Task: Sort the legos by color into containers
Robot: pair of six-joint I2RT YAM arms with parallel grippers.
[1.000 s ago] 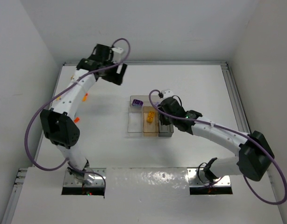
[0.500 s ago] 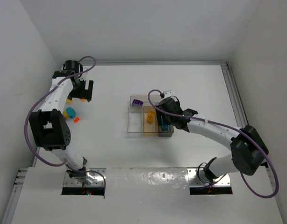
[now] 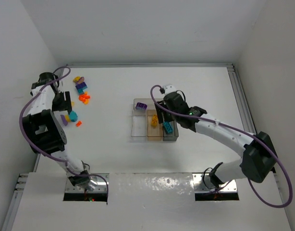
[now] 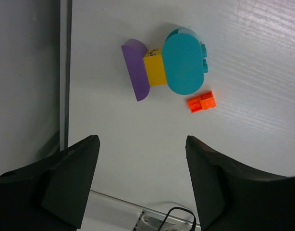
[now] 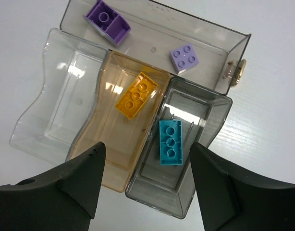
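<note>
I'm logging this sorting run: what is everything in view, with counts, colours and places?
tray: one, clear, table centre, four bins
purple bricks: two, long bin
yellow-orange brick: one, middle bin
teal brick: one, right bin
brick cluster: one, purple, yellow and teal touching, table's left edge
small orange brick: one, beside the cluster
loose bricks: several, yellow, purple, teal, orange, far-left table
table: one, white
left claw: one, black, open, by the cluster
right claw: one, black, open, above the tray
</note>
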